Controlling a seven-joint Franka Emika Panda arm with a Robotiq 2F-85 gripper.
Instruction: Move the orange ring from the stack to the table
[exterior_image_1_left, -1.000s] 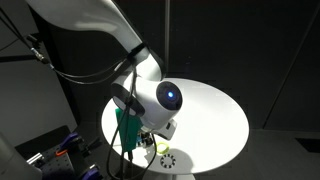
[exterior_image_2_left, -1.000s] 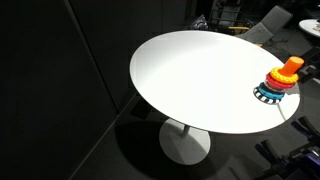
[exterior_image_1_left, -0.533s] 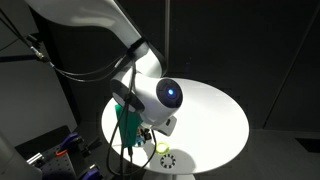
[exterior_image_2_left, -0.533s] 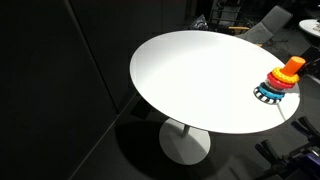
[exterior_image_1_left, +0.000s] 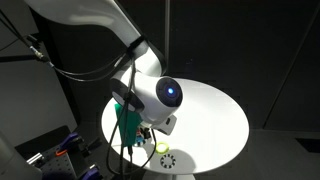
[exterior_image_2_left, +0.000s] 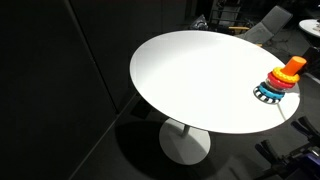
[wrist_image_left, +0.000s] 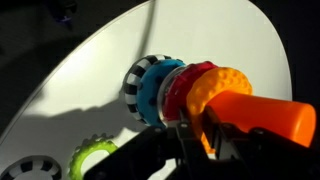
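Ring count first, taken from the left of the wrist view: two loose ones are seen lying flat on the table (exterior_image_2_left: 185, 85), and five more are threaded on the stack (exterior_image_2_left: 280, 84). That makes seven rings and one peg.

Furthest left, cut off by the frame edge, a pale toothed ring (wrist_image_left: 25, 170) with dark slots is found. Just beside it the yellow-green ring (wrist_image_left: 92, 160) is laid, knobbly around its rim and glossy like moulded plastic. The same pair is picked out near the table edge in an exterior view, below the white arm (exterior_image_1_left: 100, 25).

Next along, the toy is viewed side-on (the wrist camera is looking at it at a slant, so the peg points right). The blue ring (wrist_image_left: 152, 92) is stacked on a black-and-white scalloped ring. Against it a clear ring is stacked, then a red one, bumpy and ridged. The orange ring (wrist_image_left: 216, 92) is seated on top of that, dimpled and doughnut-shaped, so it is on the stack rather than on the tabletop. The smooth orange peg (wrist_image_left: 268, 118) is seen sticking out through it, widening to a flat end.

The gripper (wrist_image_left: 203, 138) is shown only as dark shapes at the bottom of the wrist view, right up by the orange ring and the root of the peg. It is closed most of the way, and most likely has hold of something on the stack.
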